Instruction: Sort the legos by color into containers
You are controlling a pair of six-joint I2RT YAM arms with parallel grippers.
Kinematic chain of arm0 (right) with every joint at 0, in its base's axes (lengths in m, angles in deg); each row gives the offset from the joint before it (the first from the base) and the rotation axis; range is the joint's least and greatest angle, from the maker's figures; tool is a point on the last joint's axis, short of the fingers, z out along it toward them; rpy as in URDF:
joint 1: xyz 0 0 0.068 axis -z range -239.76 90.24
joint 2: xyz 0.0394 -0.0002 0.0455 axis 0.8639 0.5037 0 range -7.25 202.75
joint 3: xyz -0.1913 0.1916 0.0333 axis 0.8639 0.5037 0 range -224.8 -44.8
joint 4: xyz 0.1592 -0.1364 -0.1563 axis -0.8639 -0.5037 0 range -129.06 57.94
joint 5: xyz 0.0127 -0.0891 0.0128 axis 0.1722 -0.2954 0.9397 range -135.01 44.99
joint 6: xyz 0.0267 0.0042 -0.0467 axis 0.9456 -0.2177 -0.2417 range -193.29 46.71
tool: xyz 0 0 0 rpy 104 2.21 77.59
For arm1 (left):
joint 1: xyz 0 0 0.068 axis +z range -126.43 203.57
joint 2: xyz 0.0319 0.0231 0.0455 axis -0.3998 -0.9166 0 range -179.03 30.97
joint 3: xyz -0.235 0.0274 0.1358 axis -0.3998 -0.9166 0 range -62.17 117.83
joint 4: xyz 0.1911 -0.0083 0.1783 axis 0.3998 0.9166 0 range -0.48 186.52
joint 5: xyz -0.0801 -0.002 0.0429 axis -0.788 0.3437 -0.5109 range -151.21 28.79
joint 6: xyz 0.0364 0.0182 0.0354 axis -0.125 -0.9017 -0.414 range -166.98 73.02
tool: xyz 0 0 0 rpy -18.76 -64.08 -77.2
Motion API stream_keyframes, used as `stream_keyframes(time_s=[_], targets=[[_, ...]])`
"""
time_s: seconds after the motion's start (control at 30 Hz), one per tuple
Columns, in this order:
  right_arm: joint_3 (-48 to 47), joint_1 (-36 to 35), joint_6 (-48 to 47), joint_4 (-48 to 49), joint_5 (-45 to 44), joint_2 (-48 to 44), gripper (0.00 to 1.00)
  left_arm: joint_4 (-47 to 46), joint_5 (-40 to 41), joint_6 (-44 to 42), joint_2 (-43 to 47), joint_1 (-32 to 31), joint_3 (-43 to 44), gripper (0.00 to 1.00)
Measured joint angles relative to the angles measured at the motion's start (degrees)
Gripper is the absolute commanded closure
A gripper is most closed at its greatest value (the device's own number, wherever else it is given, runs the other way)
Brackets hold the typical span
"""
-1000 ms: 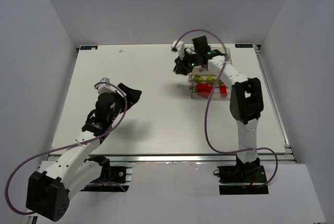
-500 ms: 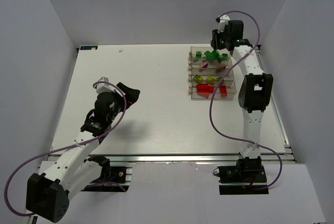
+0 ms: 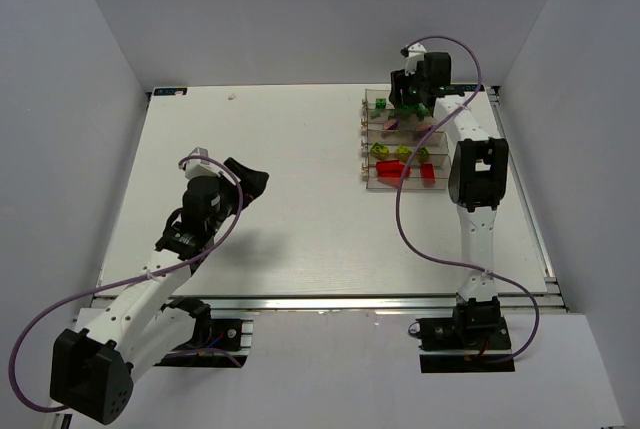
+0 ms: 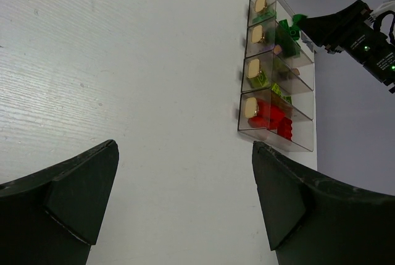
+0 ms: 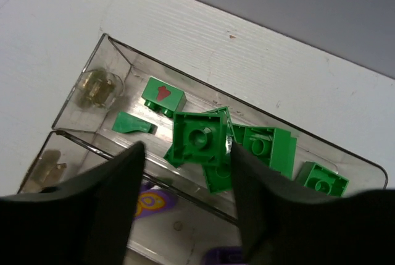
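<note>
The containers (image 3: 372,185) are four clear bins joined in one block at the far right of the table. From far to near they hold dark green, purple, yellow-green (image 3: 382,151) and red legos (image 3: 405,171). My right gripper (image 3: 410,91) hovers over the far bin, open (image 5: 188,154). A green brick (image 5: 199,136) shows between its fingers, underside up, with a gap to the left finger. More green bricks (image 5: 271,147) lie in that bin. My left gripper (image 3: 250,181) is open and empty (image 4: 185,197) over bare table, left of centre.
The bin block also shows in the left wrist view (image 4: 276,143), each bin with a gold knob on its near end. A purple piece (image 5: 148,203) lies in the second bin. The enclosure's white walls stand on three sides.
My right gripper swung from the block's left side to its far right end, then back a little over the far green bin. The left arm has not moved.
</note>
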Motion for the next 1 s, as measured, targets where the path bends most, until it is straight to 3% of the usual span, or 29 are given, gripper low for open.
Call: stream_keyframes(time_s=[0.1, 0.37, 0.53, 0.73, 0.87, 1.0], targets=[[0.02, 0.07, -0.20, 0.26, 0.15, 0.39, 0.11, -0.02, 0.00, 0.24, -0.09, 0.00, 0.00, 0.02], [3.72, 0.17, -1.42, 1.14, 2.80, -1.79, 0.11, -0.20, -0.04, 0.17, -0.85, 0.00, 0.07, 0.02], [12.90, 1.14, 0.35, -0.81, 9.33, -12.15, 0.11, 0.09, 0.11, -0.37, -1.07, 0.00, 1.40, 0.02], [13.14, 5.55, 5.27, -8.02, 18.25, -27.23, 0.11, 0.31, -0.15, -2.71, -0.48, 0.02, 2.93, 0.02], [16.70, 8.87, 7.85, -11.63, 18.80, -36.17, 0.11, 0.70, -1.60, -4.96, -0.24, 0.00, 4.72, 0.02], [22.69, 10.49, 9.62, -14.38, 12.94, -43.36, 0.11, 0.70, -3.39, -6.58, 0.83, 0.00, 5.55, 0.02]])
